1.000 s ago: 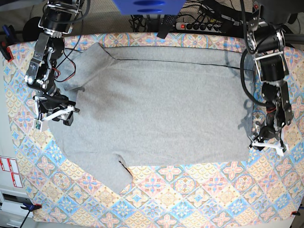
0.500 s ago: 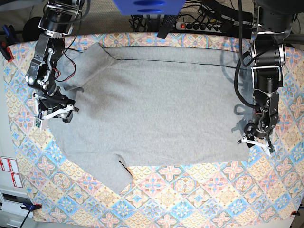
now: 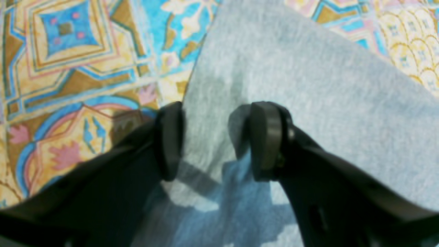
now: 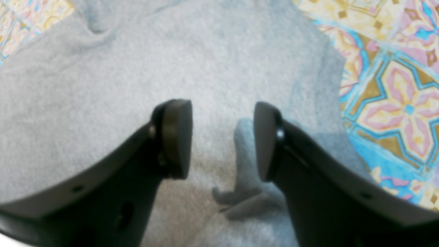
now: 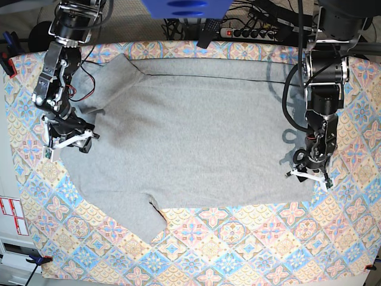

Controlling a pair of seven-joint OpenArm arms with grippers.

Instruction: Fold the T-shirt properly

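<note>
The light grey T-shirt (image 5: pixel 196 137) lies spread flat on the patterned tablecloth (image 5: pixel 238 250), one sleeve at the front left and no lettering showing. My left gripper (image 5: pixel 308 174) is open at the shirt's front right corner. In the left wrist view the left gripper (image 3: pixel 212 140) straddles the shirt (image 3: pixel 308 85) edge, with one finger (image 3: pixel 169 140) over the tablecloth and the other over cloth. My right gripper (image 5: pixel 68 143) is open at the shirt's left edge. In the right wrist view the right gripper (image 4: pixel 223 140) sits low over the grey cloth (image 4: pixel 103 85).
A power strip (image 5: pixel 256 31) and cables lie beyond the table's back edge, beside a blue object (image 5: pixel 178 7). Red and black wires (image 5: pixel 83 83) hang near the right arm. Red-labelled stickers (image 5: pixel 12 214) sit off the table's left edge.
My left arm has swung inward, moving its gripper leftward from the tablecloth onto the shirt's front right corner. The right arm has barely moved.
</note>
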